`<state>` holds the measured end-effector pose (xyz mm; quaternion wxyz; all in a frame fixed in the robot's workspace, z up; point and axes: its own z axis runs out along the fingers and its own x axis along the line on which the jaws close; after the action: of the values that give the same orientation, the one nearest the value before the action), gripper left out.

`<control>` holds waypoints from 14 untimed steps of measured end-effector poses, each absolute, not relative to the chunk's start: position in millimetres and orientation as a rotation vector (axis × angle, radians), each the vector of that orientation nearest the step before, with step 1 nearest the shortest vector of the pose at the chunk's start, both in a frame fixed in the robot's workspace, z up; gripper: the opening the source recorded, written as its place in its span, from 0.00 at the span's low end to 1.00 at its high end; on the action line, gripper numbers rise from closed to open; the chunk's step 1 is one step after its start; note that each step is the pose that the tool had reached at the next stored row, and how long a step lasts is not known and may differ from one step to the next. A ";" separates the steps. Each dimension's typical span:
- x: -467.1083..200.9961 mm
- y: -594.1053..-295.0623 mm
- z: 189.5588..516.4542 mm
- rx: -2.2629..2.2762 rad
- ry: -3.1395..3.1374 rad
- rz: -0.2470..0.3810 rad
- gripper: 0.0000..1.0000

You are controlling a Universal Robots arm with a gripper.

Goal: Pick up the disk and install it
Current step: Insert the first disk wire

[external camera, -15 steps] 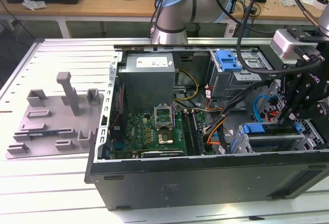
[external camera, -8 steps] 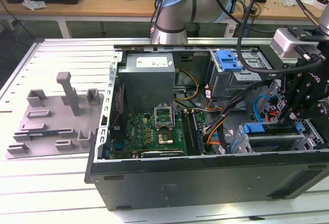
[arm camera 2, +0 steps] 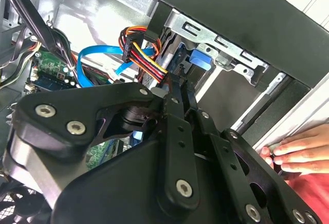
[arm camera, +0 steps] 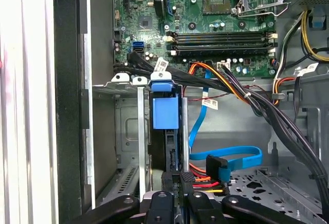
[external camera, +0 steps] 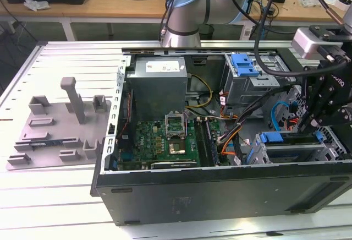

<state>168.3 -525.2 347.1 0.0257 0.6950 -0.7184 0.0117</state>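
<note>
**Disk standing in the drive cage, gripper at its end**

We found the open computer case [external camera: 220, 196] lying on the slatted surface [external camera: 55, 207], its motherboard [external camera: 165, 138] facing up. A grey moulded fixture [external camera: 60, 135] lay beside the case, toward the exterior view's left. The gripper [external camera: 309, 123] hung over the drive cage [arm camera: 128, 131] at the case's end toward the exterior view's right.

In the first wrist view we saw the disk [arm camera: 165, 116] edge-on within that cage, between the metal rails, its blue bracket toward the motherboard. The gripper [arm camera: 177, 180] sat at the disk's other end, fingers drawn close together. We could not tell whether they pinched the disk. A blue flat cable [arm camera: 231, 157] and a bundle of coloured wires lay just beside them.

In the second wrist view, a person's hand [arm camera 2: 298, 149] rested at the table's edge, beyond the case.
</note>
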 end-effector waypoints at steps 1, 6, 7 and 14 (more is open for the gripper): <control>168.3 -525.2 346.9 2.148 -2.221 0.036 0.17; 168.3 -524.3 346.0 2.150 -2.219 0.036 0.17; 168.3 -524.0 345.9 2.151 -2.219 0.036 0.17; 168.3 -522.8 345.5 2.165 -2.204 0.037 0.17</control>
<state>168.3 -522.8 345.5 0.0257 0.7005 -0.7131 0.0119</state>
